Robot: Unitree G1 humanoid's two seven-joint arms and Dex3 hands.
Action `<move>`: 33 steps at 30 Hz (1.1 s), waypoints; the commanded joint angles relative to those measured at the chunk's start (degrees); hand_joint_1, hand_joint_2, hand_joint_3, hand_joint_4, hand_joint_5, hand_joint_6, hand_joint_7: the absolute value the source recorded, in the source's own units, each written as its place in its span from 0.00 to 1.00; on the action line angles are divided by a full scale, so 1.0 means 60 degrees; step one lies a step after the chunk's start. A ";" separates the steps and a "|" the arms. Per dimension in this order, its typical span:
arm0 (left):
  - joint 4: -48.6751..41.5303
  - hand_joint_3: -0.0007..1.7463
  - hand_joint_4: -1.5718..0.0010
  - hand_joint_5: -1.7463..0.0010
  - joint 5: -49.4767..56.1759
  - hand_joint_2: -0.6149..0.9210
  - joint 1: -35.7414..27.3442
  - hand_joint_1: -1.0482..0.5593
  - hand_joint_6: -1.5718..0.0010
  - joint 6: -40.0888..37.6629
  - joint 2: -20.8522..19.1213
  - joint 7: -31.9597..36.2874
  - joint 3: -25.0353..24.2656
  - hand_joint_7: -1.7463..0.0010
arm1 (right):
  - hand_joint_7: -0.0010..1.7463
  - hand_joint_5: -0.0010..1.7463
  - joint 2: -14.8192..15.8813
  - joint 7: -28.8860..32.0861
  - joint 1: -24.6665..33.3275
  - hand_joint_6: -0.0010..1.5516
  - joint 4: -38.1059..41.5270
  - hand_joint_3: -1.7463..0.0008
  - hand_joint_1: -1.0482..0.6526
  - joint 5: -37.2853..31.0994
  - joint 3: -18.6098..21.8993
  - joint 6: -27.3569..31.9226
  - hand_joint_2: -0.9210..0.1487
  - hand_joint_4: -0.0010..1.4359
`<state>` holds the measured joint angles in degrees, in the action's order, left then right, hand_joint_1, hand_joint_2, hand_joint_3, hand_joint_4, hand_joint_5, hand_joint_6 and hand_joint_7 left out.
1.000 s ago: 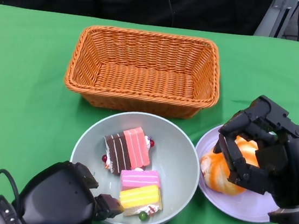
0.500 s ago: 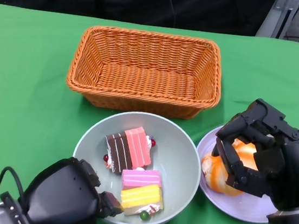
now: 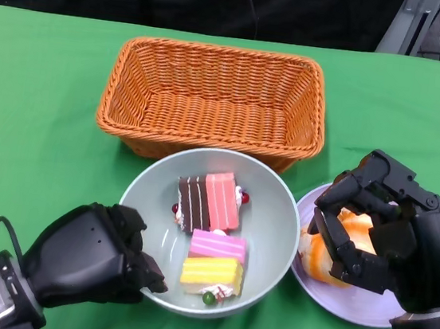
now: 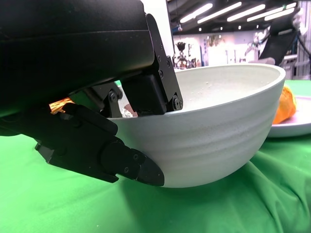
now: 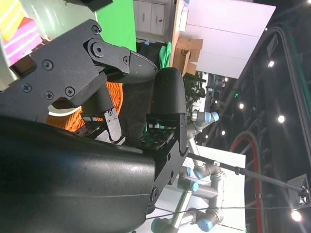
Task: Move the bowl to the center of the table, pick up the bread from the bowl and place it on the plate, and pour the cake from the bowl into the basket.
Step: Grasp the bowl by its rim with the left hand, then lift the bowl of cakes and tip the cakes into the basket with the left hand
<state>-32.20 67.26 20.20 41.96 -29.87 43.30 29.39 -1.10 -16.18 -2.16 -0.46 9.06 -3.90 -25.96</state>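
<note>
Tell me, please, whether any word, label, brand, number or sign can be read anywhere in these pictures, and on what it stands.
None can be read: the bowl, basket, plate, bread, cake pieces and both hands (left hand, right hand) bear no text.
The green spot far back in the right wrist view may be a lit sign, too small to read.

A pale grey-green bowl point(image 3: 265, 218) sat at lower centre, its far rim touching the woven orange basket point(image 3: 212, 99) at upper centre. Three layered cake slices point(image 3: 210, 231) lay inside it. Orange-and-white bread point(image 3: 323, 253) rested on the lavender plate point(image 3: 363, 306) at lower right.
</note>
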 commanded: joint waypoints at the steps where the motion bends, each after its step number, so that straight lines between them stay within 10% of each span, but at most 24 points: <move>1: -0.0879 0.00 0.57 0.05 -0.0290 0.95 0.0399 0.56 0.51 0.0277 -0.0234 0.0192 0.0223 0.29 | 0.79 0.92 -0.0039 0.0056 0.0065 0.42 0.0025 0.47 0.49 0.0114 0.0031 -0.0005 0.37 0.50; 11: -0.1932 0.04 0.59 0.00 -0.1464 1.00 0.0956 0.66 0.64 0.1832 -0.0568 0.0097 0.0260 0.01 | 0.79 0.92 -0.0059 -0.0065 0.0021 0.42 0.0272 0.45 0.50 0.0208 0.0077 -0.0113 0.38 0.50; 33: -0.0621 0.49 0.52 0.07 -0.3593 0.77 0.0125 0.62 0.47 0.4677 -0.1275 -0.1156 -0.1257 0.24 | 0.79 0.92 -0.0138 -0.0067 -0.0118 0.42 0.0866 0.44 0.51 0.0182 0.0134 -0.0401 0.38 0.50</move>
<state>-37.01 47.90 21.57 68.75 -37.12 36.75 23.72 -2.09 -16.63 -2.32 4.33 10.03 -3.52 -27.60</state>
